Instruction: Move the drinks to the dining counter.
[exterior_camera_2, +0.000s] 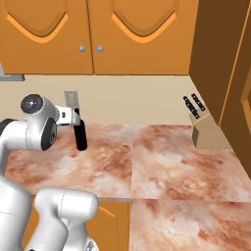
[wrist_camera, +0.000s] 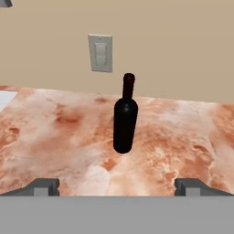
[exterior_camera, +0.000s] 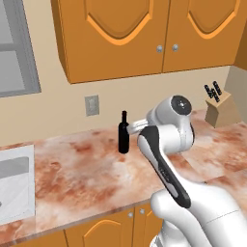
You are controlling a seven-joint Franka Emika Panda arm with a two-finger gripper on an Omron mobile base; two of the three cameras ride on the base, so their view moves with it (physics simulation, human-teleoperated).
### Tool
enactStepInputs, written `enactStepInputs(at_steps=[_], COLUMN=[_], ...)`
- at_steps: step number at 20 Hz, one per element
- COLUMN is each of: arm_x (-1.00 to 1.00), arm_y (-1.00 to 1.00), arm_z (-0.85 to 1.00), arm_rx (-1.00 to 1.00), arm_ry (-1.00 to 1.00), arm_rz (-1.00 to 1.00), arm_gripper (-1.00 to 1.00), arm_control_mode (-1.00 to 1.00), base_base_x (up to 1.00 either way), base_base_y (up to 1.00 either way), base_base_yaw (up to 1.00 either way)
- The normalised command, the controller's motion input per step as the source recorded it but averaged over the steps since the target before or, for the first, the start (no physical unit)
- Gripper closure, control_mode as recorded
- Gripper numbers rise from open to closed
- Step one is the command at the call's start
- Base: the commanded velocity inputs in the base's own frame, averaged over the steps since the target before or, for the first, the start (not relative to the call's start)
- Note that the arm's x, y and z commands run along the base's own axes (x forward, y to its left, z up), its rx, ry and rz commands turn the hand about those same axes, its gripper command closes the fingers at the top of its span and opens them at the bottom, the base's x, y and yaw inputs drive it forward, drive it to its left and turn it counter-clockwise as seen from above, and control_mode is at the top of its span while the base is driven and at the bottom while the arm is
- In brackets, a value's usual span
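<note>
Slim black glass bottle (wrist_camera: 124, 123) stands upright on the reddish-pink mottled marble counter (exterior_camera: 82, 178), ahead of the gripper (wrist_camera: 117, 186).

The marble counter runs under orange wooden wall cabinets (exterior_camera: 144, 34) and along a beige wall, with a pale sink basin (exterior_camera: 14, 183) set into it at the left of the left base view. The white arm (exterior_camera: 166, 144) reaches over the counter toward the bottle, which stands alone near the wall, below a grey wall switch plate (wrist_camera: 100, 53). A tan wooden knife block (exterior_camera_2: 208, 132) with black handles sits well apart to the right. In the hand view the two dark fingertips (wrist_camera: 45, 186) are spread wide, holding nothing, with the bottle centred between them but farther off.
</note>
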Motion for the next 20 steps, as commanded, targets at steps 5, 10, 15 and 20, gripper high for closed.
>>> enactStepInputs(at_steps=[5,10,15,20], arm_x=[0.37,0.41,0.46,0.49], arm_y=[0.00,0.00,0.01,0.08], arm_z=[-0.21,-0.21,-0.22,-0.15], arm_rx=[0.00,0.01,0.03,0.01], arm_ry=[0.00,0.00,0.00,0.00], arm_rz=[0.00,0.00,0.00,0.00], arm_gripper=[-1.00,-1.00,-1.00,-1.00], arm_control_mode=[-1.00,-1.00,-1.00,-1.00], base_base_x=[0.00,0.00,0.00,0.00], base_base_y=[0.00,0.00,0.00,0.00], base_base_yaw=[0.00,0.00,0.00,0.00])
